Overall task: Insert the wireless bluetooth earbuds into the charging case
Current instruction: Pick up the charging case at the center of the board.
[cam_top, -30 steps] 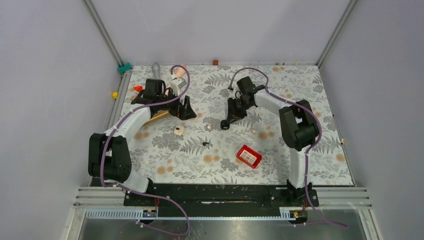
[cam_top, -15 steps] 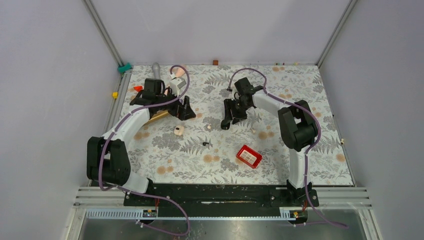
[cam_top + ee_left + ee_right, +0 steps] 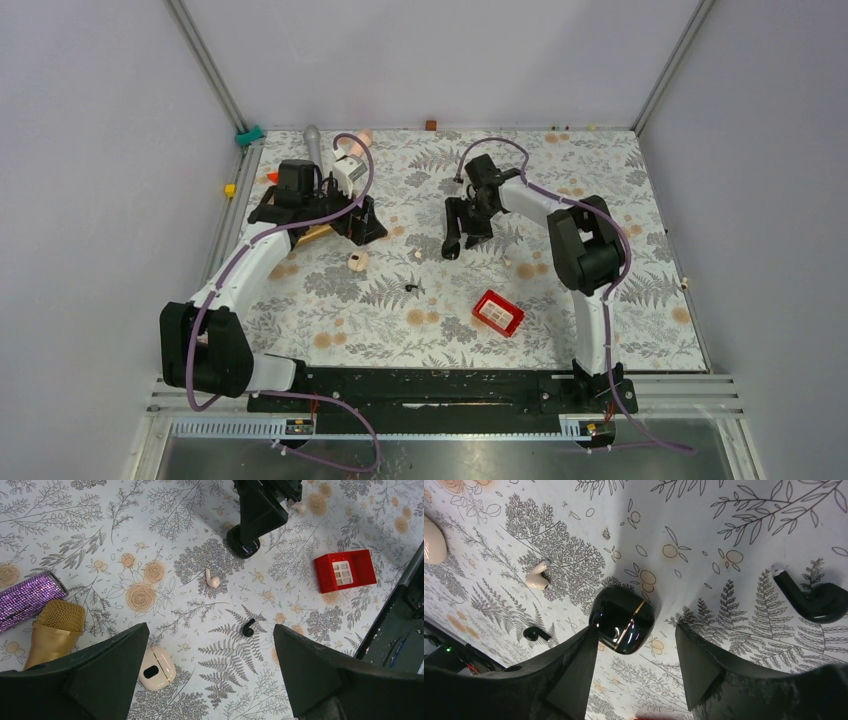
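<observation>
case [image 3: 622, 619] black; gold band | right jaws spread astride it

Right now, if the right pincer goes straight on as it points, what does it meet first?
Probably the black charging case, centred ahead between the fingers of the open right pincer; the gap left is unclear.

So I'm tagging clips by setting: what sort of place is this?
Probably a robot lab test cell: bare walls in an aluminium frame, left arm and right arm bolted to a rail, and a floral table.
</observation>
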Available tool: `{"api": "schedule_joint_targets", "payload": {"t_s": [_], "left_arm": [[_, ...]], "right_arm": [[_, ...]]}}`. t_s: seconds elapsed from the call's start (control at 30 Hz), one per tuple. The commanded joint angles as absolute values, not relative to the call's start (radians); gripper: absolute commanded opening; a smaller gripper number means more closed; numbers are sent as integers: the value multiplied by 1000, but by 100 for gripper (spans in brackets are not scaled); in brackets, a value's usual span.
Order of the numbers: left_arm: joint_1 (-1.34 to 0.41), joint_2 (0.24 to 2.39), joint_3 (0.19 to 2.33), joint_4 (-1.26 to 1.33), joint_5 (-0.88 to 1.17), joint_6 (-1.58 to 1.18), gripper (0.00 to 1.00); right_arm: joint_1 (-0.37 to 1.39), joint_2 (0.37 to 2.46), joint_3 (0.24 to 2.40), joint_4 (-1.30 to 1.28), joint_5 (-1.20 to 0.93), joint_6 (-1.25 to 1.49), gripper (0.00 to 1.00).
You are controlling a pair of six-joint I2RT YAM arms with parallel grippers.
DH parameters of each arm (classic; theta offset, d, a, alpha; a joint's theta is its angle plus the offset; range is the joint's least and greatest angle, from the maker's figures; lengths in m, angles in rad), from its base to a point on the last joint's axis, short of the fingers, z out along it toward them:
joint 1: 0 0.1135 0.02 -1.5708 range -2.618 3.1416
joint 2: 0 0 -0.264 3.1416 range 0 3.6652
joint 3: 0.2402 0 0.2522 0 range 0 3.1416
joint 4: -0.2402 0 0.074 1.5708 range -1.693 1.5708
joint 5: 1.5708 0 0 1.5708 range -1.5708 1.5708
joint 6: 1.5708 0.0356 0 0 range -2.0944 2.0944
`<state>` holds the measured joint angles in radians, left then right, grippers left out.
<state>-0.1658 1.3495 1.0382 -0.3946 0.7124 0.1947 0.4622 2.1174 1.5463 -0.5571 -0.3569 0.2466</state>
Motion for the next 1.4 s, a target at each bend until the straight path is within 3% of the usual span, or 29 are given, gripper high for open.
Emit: {"api": "schedule_joint_targets", "payload": {"t_s": [0.0, 0.33, 0.77, 0.97, 1.37], "left_arm": [[-168, 1316, 1040, -355, 704, 208, 99], [-169, 1294, 1037, -356, 709, 204, 98], [-168, 1285, 1024, -348, 730, 202, 98], [-170, 1335, 1038, -350, 794, 203, 99], [-226, 1301, 1183, -496, 1109, 308, 99]], "right_arm": [[484, 2157, 1617, -624, -338, 260, 66], [542, 2208, 1664, -682, -285, 242, 62], [565, 2175, 1651, -635, -317, 161, 31], [565, 2010, 1608, -605, -379, 29, 30], [565, 1539, 1486, -650, -597, -202, 30]]}}
